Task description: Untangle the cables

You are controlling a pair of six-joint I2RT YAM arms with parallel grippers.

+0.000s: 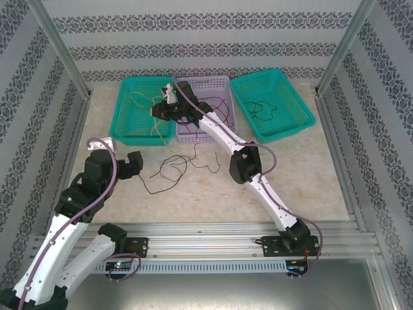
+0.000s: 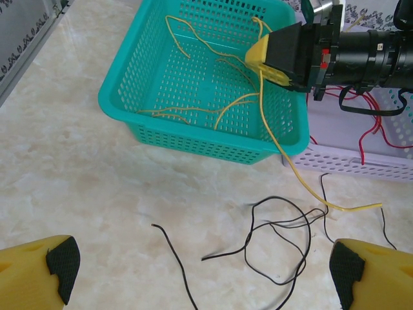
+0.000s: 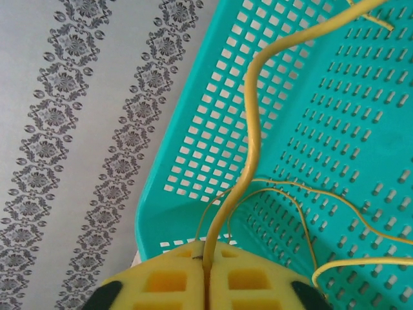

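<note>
Yellow cable (image 3: pixel 250 142) is pinched tight in the right hand (image 3: pixel 206 274), up over the teal basket (image 1: pixel 121 119) at 11 o'clock. Its tail trails out onto the tabletop (image 1: pixel 213 203). Loose black cables (image 2: pixel 284 226) sprawl near the middle, and red cables (image 1: pixel 224 108) sit in the lavender basket (image 1: pixel 222 80) at 12. There's a black cable (image 1: pixel 263 110) in the second teal basket (image 1: pixel 303 106) at 1. Left hand (image 2: pixel 204 265) hovers at 8 o'clock, spread wide, holding nothing. Tabletop's a beige marble look, and the walls (image 1: pixel 39 97) are grey-patterned striped wallpaper.
</note>
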